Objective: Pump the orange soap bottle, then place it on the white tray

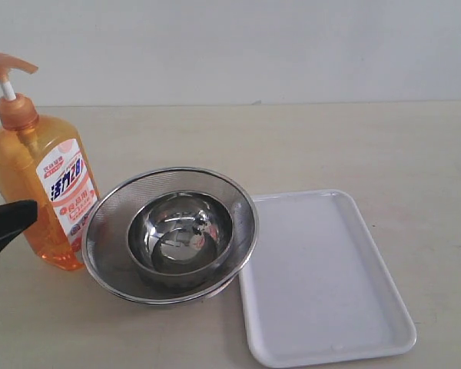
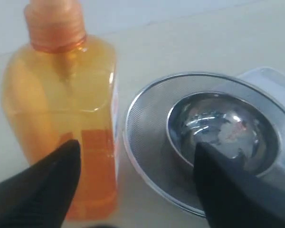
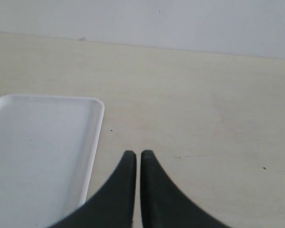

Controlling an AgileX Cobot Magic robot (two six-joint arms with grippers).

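Note:
The orange soap bottle (image 1: pixel 38 188) stands upright at the table's left, its pump head (image 1: pixel 8 65) raised on the white stem. My left gripper (image 2: pixel 137 152) is open and low beside the bottle (image 2: pixel 61 109). One finger is in front of the bottle's lower body and the other only shows against the strainer in the left wrist view; neither touches the bottle. In the exterior view only a black finger (image 1: pixel 8 219) shows at the left edge. The white tray (image 1: pixel 323 277) lies flat at the right. My right gripper (image 3: pixel 137 156) is shut on nothing, over bare table beside the tray (image 3: pixel 38 152). It is out of the exterior view.
A round steel mesh strainer (image 1: pixel 111 211) with a steel bowl (image 1: pixel 142 238) inside it sits between bottle and tray. Its rim touches or overlaps the tray's left edge and stands close to the bottle. The strainer (image 2: pixel 147 142) fills much of the left wrist view.

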